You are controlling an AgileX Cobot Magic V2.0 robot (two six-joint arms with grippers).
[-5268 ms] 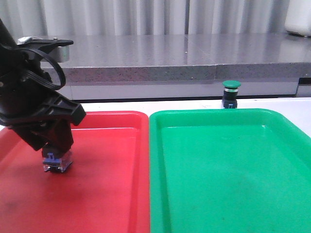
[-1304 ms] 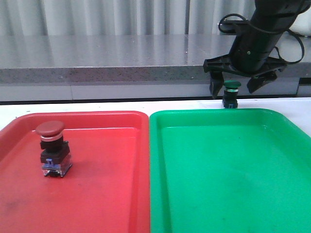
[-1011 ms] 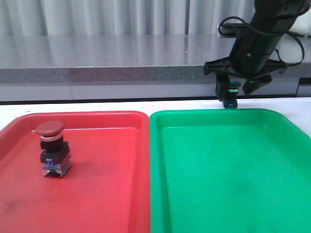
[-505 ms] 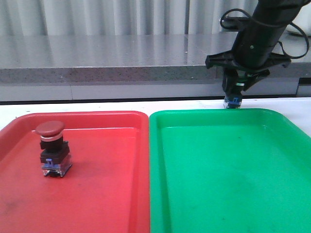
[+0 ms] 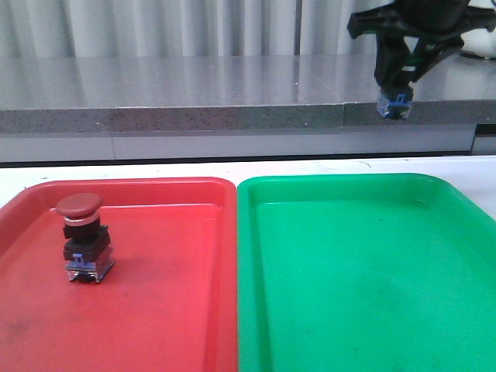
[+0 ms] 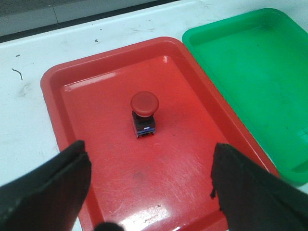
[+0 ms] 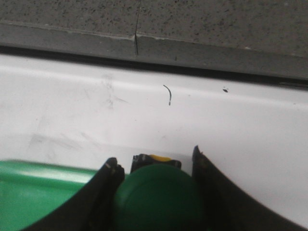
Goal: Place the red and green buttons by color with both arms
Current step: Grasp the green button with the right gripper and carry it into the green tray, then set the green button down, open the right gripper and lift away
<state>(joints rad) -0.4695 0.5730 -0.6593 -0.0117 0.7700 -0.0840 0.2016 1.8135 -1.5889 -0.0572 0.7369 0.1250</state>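
Observation:
The red button (image 5: 83, 236) stands upright in the red tray (image 5: 170, 310), left of its middle; it also shows in the left wrist view (image 6: 144, 113). My left gripper (image 6: 149, 192) is open and empty, above the near part of the red tray (image 6: 183, 168); it is out of the front view. My right gripper (image 5: 397, 91) is shut on the green button (image 7: 161, 197) and holds it high in the air beyond the green tray's (image 5: 364, 271) far right edge. In the front view only the button's clear-blue base (image 5: 394, 105) shows below the fingers.
The two trays lie side by side on the white table (image 5: 310, 166). A grey stone ledge (image 5: 217, 93) runs along the back. The green tray's corner (image 7: 33, 192) lies below the right gripper.
My right gripper closed on the green button behind the green tray and lifted it well up off the table. The left arm had left the red button in the red tray and withdrawn.

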